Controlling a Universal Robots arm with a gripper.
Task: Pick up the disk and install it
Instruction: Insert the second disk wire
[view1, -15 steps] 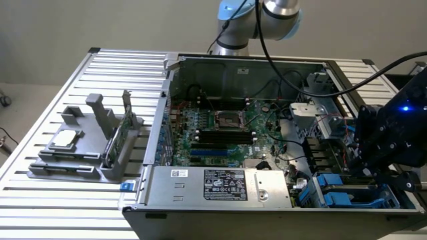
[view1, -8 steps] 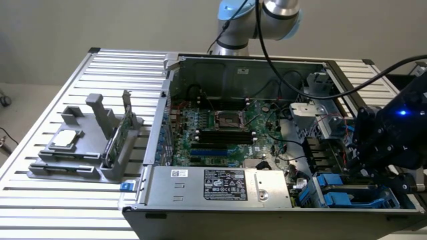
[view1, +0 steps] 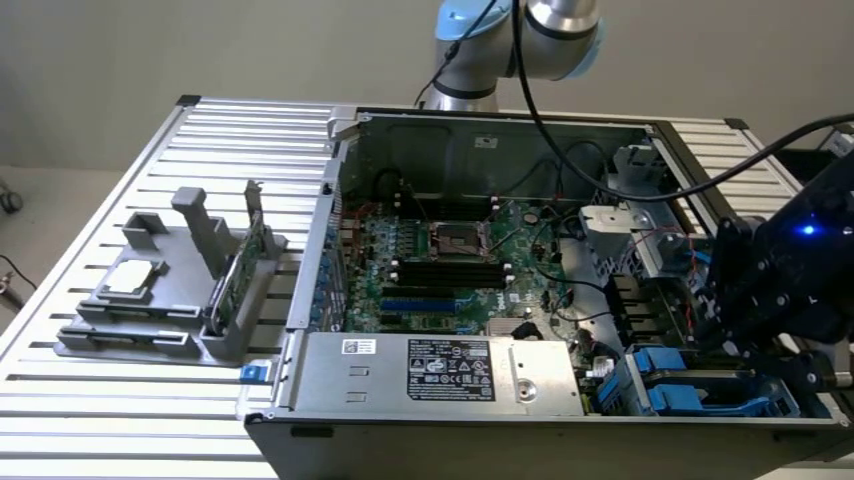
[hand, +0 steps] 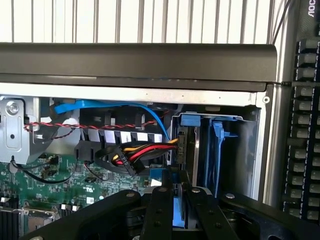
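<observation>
Black gripper (hand: 175, 210) fingers are squeezed on the blue rail of the disk (hand: 181, 207), low inside the computer case (view1: 467, 425) by the blue drive bays (hand: 207, 145). Picking up looks done; the disk is not yet fully in its slot.

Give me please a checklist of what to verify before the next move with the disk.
1. Disk held: ok. The tool is shut on the blue rail of the disk.
2. Tool position: ok. It faces the drive bay in the corner of the computer case.
3. Free slot: cannot tell. Blue rails already stand in the bay.
4. Power cable: not ok. Its red, yellow and black wires end right at the bay's edge, near the tool's path.
5. Blue data cable: cannot tell. It curves down to the same edge.
</observation>
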